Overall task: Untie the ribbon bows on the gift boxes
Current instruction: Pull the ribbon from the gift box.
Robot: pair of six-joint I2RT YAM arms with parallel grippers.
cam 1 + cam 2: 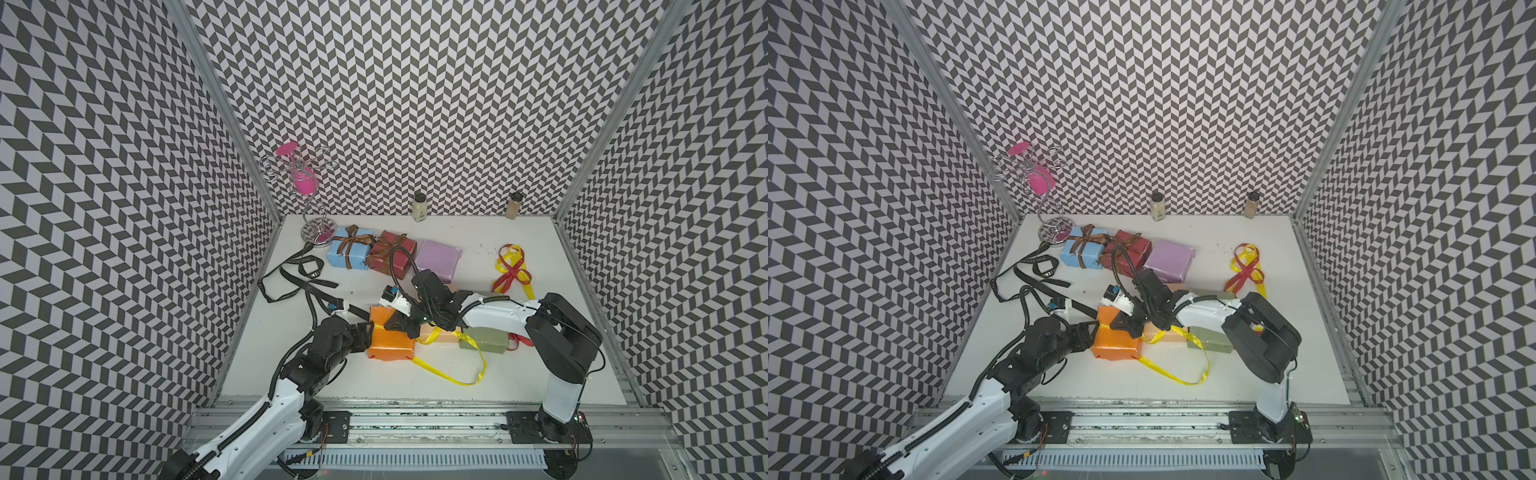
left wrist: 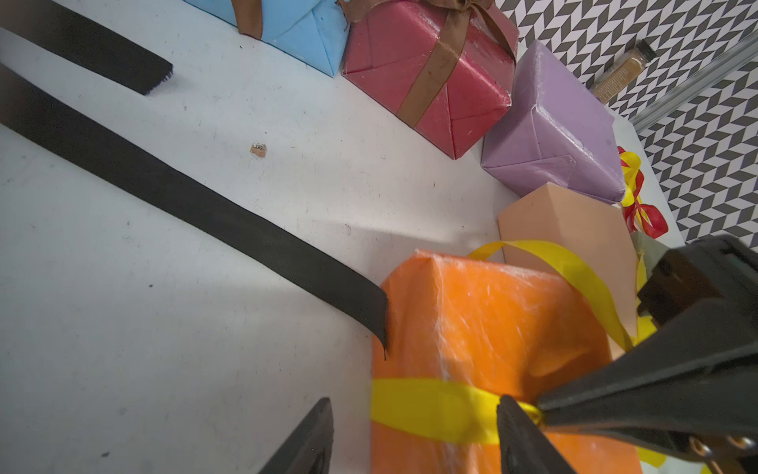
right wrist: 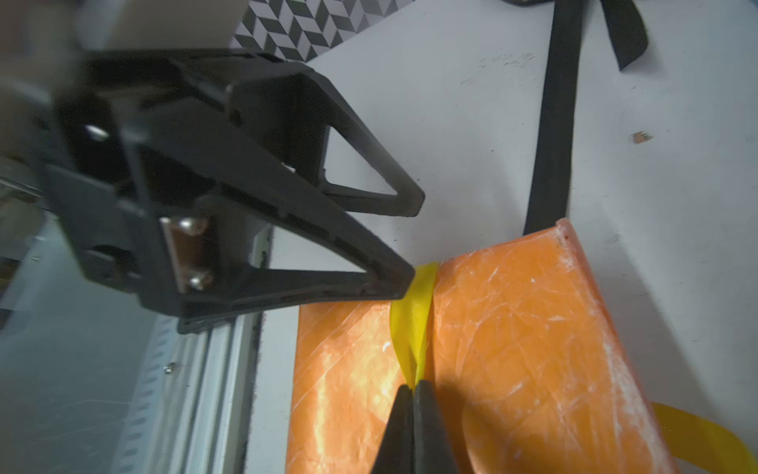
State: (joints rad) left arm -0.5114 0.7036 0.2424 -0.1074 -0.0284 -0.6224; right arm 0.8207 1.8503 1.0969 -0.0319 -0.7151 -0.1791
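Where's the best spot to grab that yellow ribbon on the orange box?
The band across the top of the orange box, taken from above. There the yellow ribbon twists into a narrow ridge standing off the paper, so thin jaws fit on either side; the right gripper is shut on it just there.

You have bare table (image 1: 395,386) along the front, crossed only by the yellow ribbon (image 1: 446,375) and its loose loop. The black ribbon (image 1: 312,272) sprawls over the left side, up to the orange box (image 1: 390,343). The blue box (image 1: 348,251), red box (image 1: 392,255) and lilac box (image 1: 439,258) wall the back; right of them the table lies open up to the ribbon pile (image 1: 513,272). The right arm (image 1: 498,313) covers the middle-right
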